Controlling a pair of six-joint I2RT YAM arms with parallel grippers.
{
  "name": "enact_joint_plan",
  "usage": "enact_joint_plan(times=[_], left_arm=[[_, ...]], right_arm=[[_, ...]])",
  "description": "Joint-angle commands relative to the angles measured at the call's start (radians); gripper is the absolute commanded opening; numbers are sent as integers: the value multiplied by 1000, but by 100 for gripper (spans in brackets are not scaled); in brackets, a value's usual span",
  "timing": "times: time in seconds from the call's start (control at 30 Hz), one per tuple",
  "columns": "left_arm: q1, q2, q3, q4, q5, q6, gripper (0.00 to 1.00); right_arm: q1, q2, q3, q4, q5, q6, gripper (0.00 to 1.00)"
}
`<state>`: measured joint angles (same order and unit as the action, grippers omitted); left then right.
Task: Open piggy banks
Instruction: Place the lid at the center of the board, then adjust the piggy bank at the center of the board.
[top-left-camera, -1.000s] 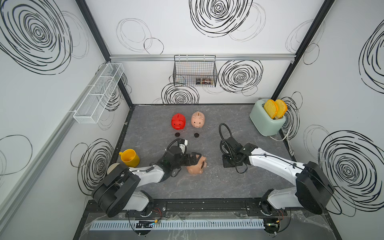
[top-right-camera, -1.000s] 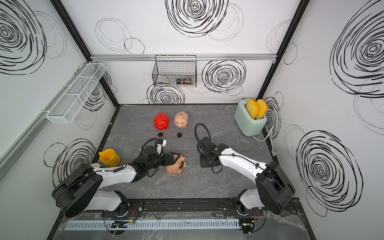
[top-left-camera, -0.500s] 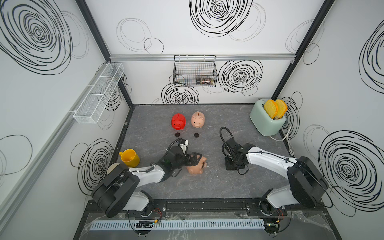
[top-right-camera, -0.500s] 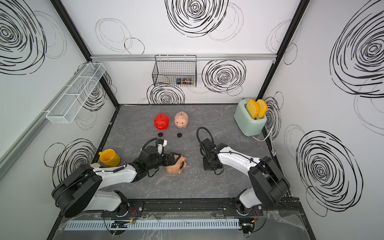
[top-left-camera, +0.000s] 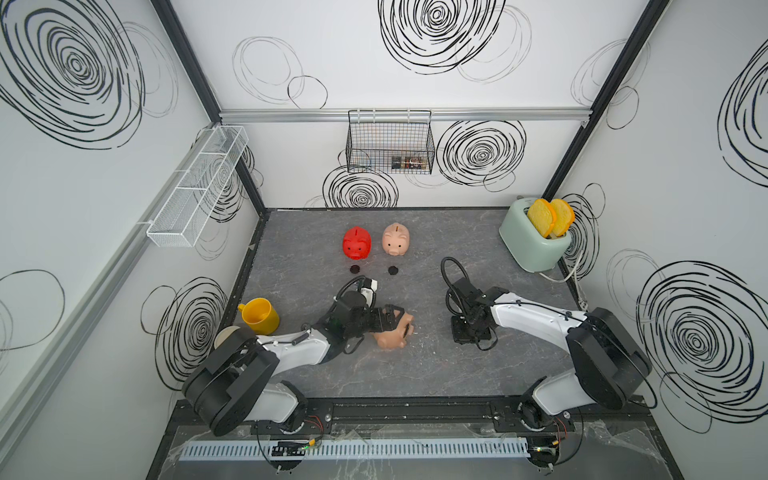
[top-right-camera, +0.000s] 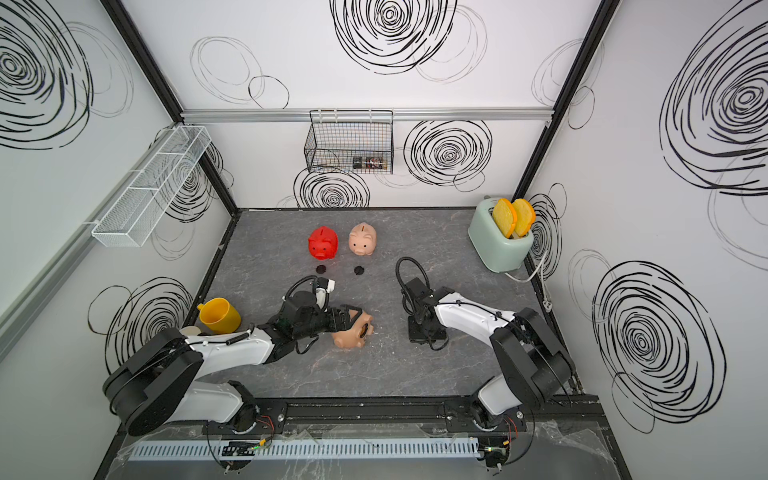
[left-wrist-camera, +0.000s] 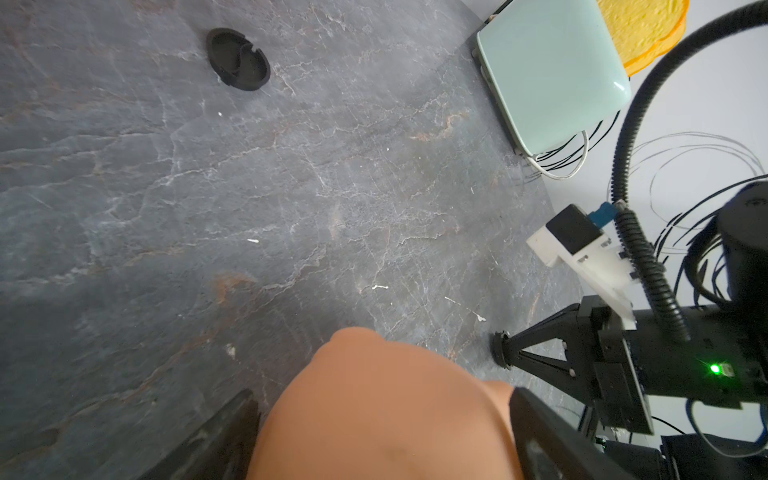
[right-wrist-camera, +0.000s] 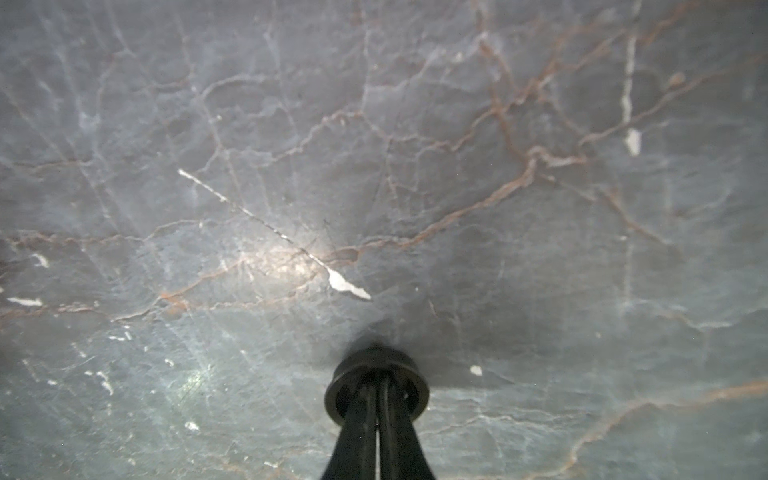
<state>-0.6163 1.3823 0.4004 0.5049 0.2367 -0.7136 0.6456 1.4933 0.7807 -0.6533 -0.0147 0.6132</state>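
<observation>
**Grip on the peach pig (top-left-camera: 392, 337), pinch on the black plug (right-wrist-camera: 376, 368)**

My left gripper (top-left-camera: 395, 322) has its jaws spread wide. They squeeze the peach pig from both sides. In my left wrist view, my fingers (left-wrist-camera: 540, 436) press right against its smooth skin. The pig lies on its side on the gray table (top-left-camera: 415, 374). A dark hole shows on the side turned to my right gripper (top-left-camera: 466, 332).

My right gripper points straight down, a little way off from the pig. Its jaws are almost together, and they pinch the small round black plug at their tips. The plug is right down at the table, but I cannot tell if it touches.

Farther out past both grippers, near the back wall, the red pig (top-left-camera: 356, 243) and the pink pig (top-left-camera: 395, 240) stand side by side. A loose plug lies just in front of each one (top-left-camera: 355, 269) (top-left-camera: 392, 271).

A green toaster (top-left-camera: 528, 241) sits far off beyond my right gripper. A yellow cup (top-left-camera: 258, 316) sits behind my left gripper, near my arm.
</observation>
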Motion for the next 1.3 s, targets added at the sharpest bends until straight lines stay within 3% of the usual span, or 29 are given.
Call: enact_joint_plan(times=[0.0, 0.23, 0.53, 0.73, 0.97, 1.27], left_arm=[[-7, 18, -23, -166, -46, 36, 96], [-8, 16, -16, -169, -40, 37, 96], [-10, -2, -11, -169, -29, 30, 96], [-10, -3, -9, -151, -18, 10, 96], [-8, -18, -4, -155, -11, 1, 96], [-8, -39, 9, -171, -9, 5, 96]], right_arm=[[-4, -6, -9, -10, -1, 17, 12], [-3, -25, -1, -28, 1, 15, 18], [28, -151, 58, -34, 0, 35, 16], [138, -173, 53, 213, -153, 118, 32], [273, -170, -15, 527, -217, 243, 59], [287, -197, -67, 598, -211, 264, 70]])
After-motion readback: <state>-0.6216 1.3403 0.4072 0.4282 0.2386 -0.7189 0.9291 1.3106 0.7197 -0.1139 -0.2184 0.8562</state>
